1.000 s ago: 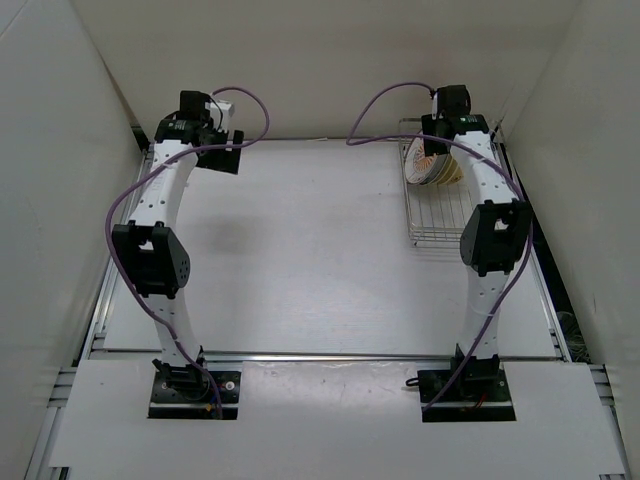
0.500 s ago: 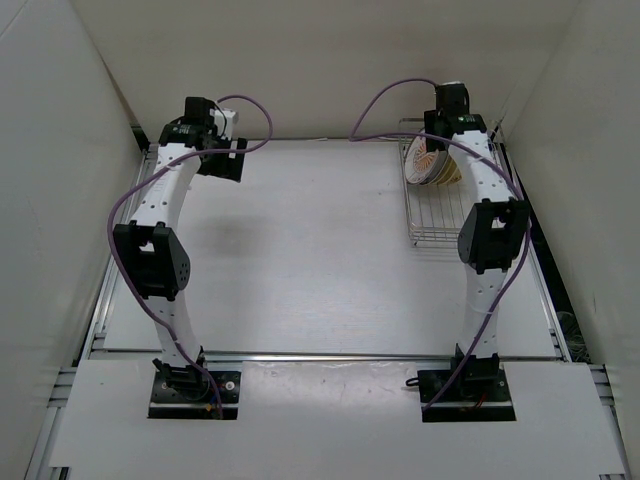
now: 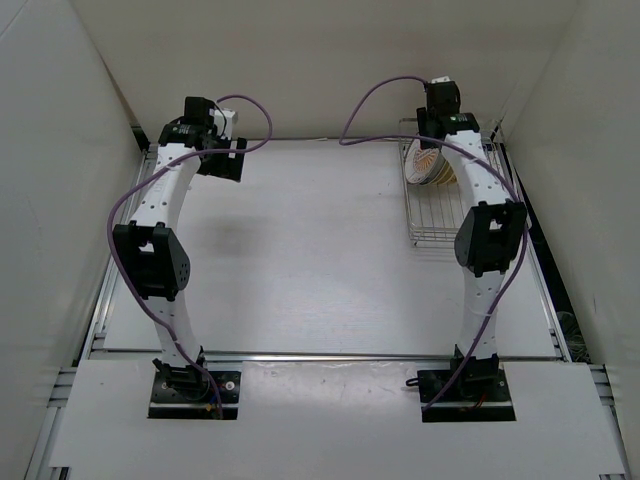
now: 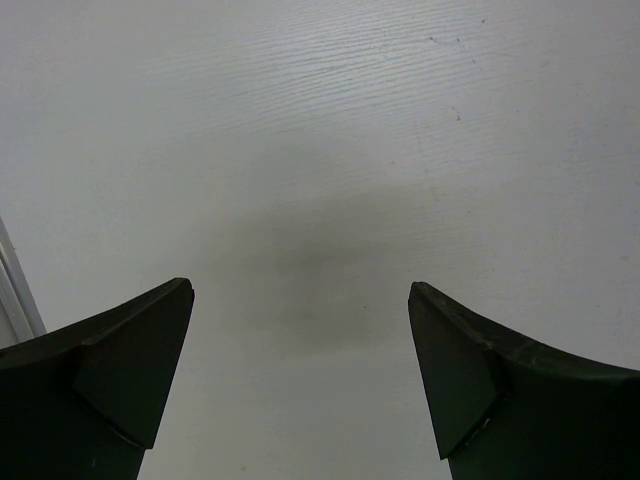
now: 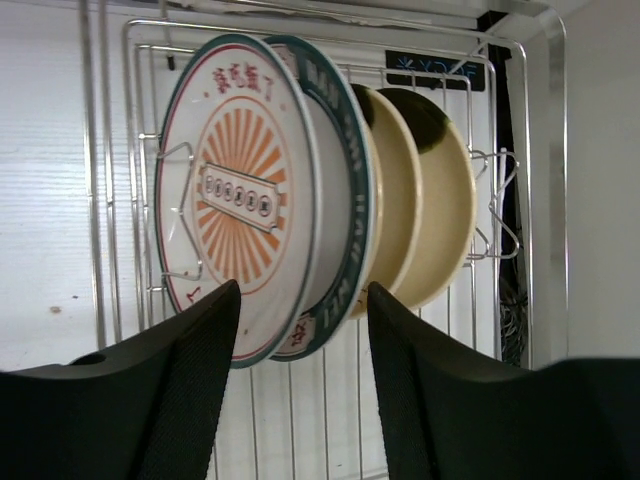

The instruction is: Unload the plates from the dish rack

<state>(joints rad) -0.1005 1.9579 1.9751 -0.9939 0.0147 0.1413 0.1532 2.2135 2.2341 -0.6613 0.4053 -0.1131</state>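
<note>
Top external: dish rack (image 3: 437, 215) at far right of table (image 3: 300, 260); plates (image 3: 432, 168) upright in far end, under right gripper (image 3: 428, 140). Left gripper (image 3: 228, 160) far left.
Left wrist: fingers wide apart above table.
Right wrist: fingers apart before front plates, contact unclear.

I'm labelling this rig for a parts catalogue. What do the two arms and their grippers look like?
The left arm and right arm have white links with black joint housings and stand on black base plates. A purple cable loops along each. The left gripper and right gripper have matte black, wedge-shaped fingers. No markings are legible.
</note>
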